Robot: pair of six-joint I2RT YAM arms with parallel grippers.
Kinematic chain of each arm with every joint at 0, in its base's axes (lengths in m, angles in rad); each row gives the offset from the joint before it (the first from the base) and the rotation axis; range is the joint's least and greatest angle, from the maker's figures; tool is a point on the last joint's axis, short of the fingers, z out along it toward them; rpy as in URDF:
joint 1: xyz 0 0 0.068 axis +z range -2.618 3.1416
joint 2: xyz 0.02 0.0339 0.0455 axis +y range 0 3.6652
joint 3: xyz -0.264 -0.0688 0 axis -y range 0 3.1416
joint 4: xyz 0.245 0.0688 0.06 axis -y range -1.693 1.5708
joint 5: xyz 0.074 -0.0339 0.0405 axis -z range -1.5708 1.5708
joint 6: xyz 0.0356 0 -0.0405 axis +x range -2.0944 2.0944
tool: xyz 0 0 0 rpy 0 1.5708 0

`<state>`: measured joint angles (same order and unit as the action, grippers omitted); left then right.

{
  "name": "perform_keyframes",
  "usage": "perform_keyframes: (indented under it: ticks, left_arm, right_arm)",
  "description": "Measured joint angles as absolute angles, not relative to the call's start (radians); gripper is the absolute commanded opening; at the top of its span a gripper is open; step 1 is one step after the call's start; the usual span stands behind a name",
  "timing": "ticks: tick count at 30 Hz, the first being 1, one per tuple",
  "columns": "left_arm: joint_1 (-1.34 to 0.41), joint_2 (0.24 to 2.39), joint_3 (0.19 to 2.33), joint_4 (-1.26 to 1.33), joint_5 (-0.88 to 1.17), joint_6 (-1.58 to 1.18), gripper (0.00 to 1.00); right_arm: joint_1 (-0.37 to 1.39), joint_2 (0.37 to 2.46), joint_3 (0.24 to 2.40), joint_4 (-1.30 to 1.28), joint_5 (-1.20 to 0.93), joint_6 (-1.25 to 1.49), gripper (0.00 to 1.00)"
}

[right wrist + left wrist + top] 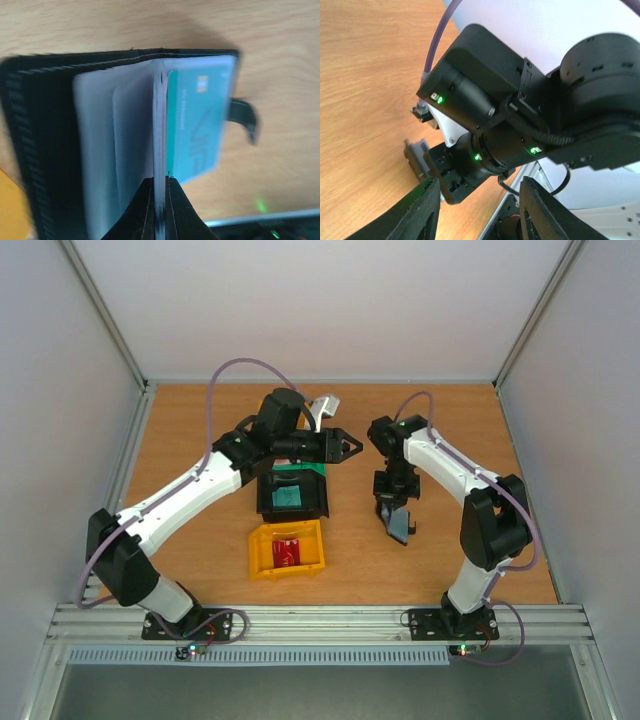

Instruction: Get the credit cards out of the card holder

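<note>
The right gripper (159, 191) is pinched tight on a middle page of the card holder (45, 140), holding it spread over the table (470, 420) with a teal card (197, 125) in its pocket. The left gripper (480, 214) is spread and has nothing in it. It should come over slowly, nip the card's free edge and pull straight out.

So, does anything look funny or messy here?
Nothing is spilled or broken. The one odd sight is the card holder. It is splayed open, pinched by the right gripper on just one inner pocket page, with a teal card still tucked inside.
</note>
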<state>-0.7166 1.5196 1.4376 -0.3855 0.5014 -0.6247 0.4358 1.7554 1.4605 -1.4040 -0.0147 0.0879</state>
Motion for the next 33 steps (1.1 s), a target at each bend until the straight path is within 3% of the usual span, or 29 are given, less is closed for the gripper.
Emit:
perform_keyframes:
  ticks: [10,20,22,29,33]
  left_arm:
    - [-0.763,1.615,1.354,-0.286,0.506,-0.667,0.39]
    - [-0.820,1.724,1.295,-0.260,0.489,-0.737,0.27]
    - [-0.823,1.771,1.297,-0.270,0.489,-0.755,0.27]
    - [-0.851,1.843,1.292,-0.281,0.451,-0.798,0.27]
    - [-0.871,1.849,1.292,-0.267,0.434,-0.815,0.27]
  right_arm:
    - [0.436,1.737,1.161,-1.036,-0.224,0.139,0.05]
    - [0.431,1.589,0.857,-0.672,-0.387,0.205,0.10]
    - [0.425,1.562,0.816,-0.639,-0.401,0.211,0.15]
    - [0.397,1.507,0.746,-0.567,-0.447,0.239,0.44]
    - [0.393,1.476,0.744,-0.593,-0.431,0.249,0.52]
